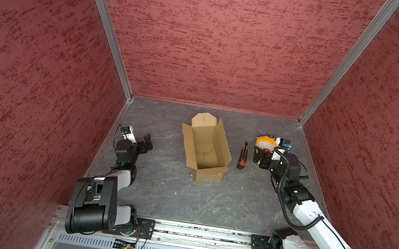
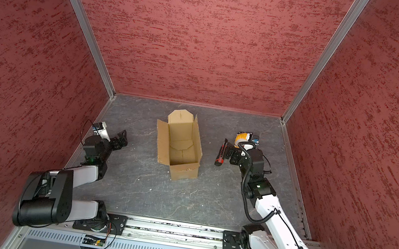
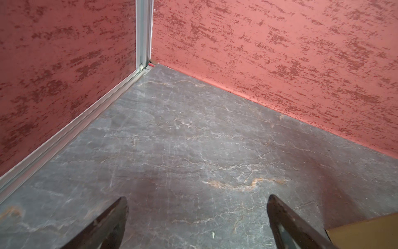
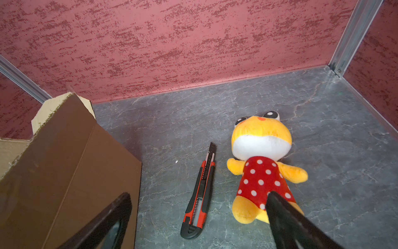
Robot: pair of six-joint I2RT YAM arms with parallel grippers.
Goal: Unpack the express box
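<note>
Both top views show the box (image 1: 208, 178) mid-surface, open, nothing inside. Left end effector (image 3: 198, 197) and right end effector (image 4: 199, 195) are spread, empty; the right is best lifted without snagging the toy (image 4: 261, 151).

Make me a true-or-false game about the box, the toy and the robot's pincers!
1. The express box is open at the top. True.
2. The plush toy lies inside the box. False: it lies on the table, outside the box.
3. The utility knife lies between the box and the plush toy. True.
4. The right pincer is squeezing the plush toy. False: it is open and grips nothing.
5. The left pincer is shut. False: it is open, with only bare table between its fingers.
</note>
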